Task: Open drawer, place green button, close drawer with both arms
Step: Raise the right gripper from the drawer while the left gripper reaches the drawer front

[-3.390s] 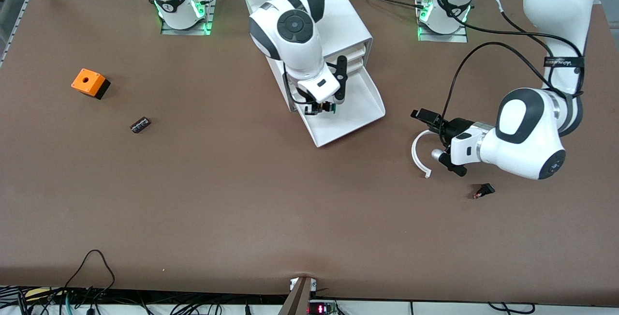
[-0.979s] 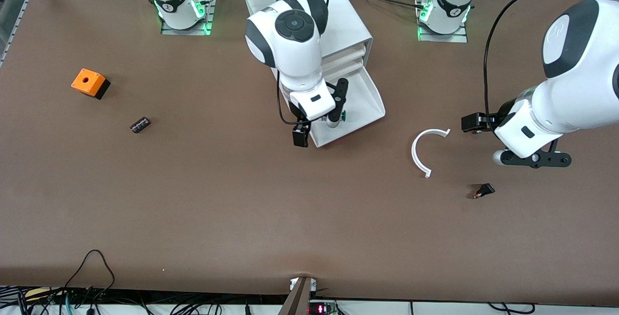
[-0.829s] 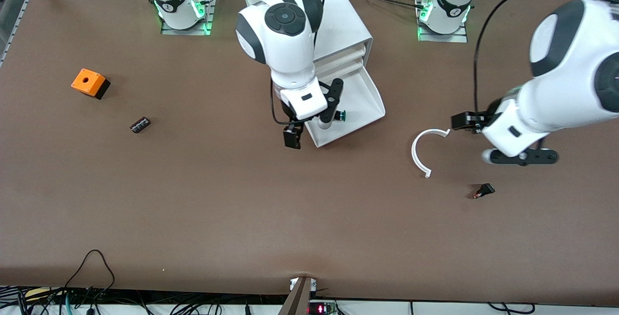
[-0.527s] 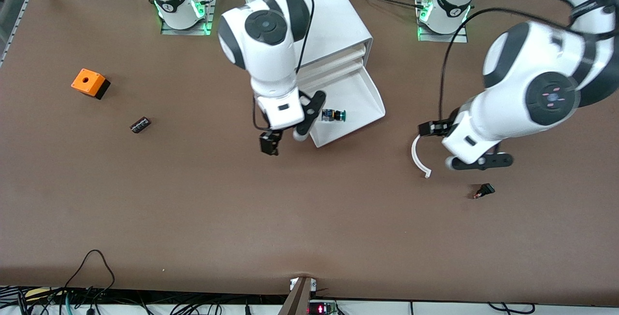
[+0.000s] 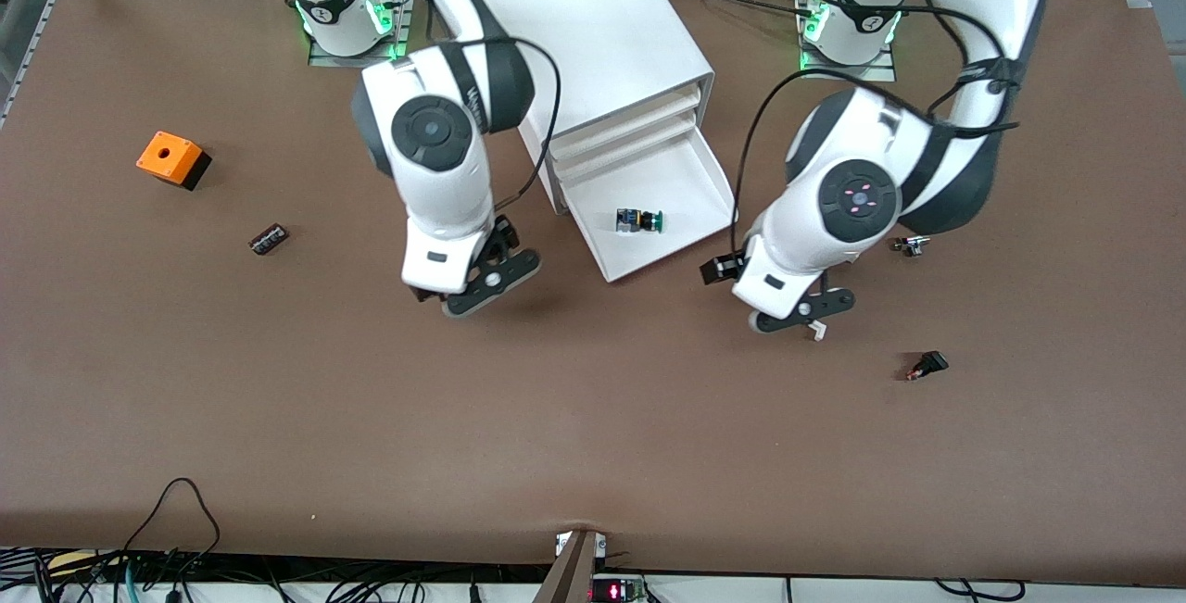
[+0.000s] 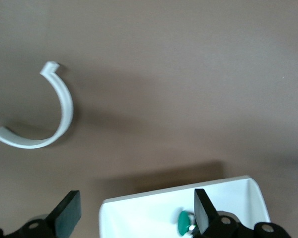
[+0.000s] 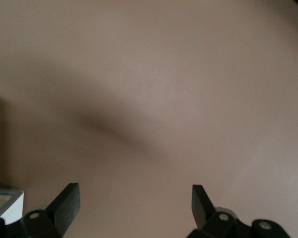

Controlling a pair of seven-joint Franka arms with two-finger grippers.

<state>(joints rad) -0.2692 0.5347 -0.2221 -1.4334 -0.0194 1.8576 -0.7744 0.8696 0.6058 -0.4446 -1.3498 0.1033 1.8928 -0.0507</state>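
The white cabinet (image 5: 602, 29) stands at the table's back middle. Its lowest drawer (image 5: 686, 186) is pulled out. The green-capped button (image 5: 639, 221) lies on its side in the drawer, held by nothing. My right gripper (image 5: 477, 283) is open and empty over bare table, beside the drawer toward the right arm's end. My left gripper (image 5: 769, 297) is open and empty, beside the drawer toward the left arm's end. The left wrist view shows the left gripper (image 6: 135, 215) with the drawer's corner (image 6: 154, 213) and the button's cap (image 6: 185, 221) between its fingers. The right wrist view shows the right gripper (image 7: 133, 206) over bare table.
An orange cube (image 5: 172, 159) and a small black switch (image 5: 269, 239) lie toward the right arm's end. A white curved strip (image 6: 54, 114) lies under the left gripper. A small black part (image 5: 927, 365) and a small metal part (image 5: 910, 244) lie toward the left arm's end.
The right gripper let go of the button in the drawer and swung away toward its own end. The left arm swung in over the white curved strip, toward the drawer.
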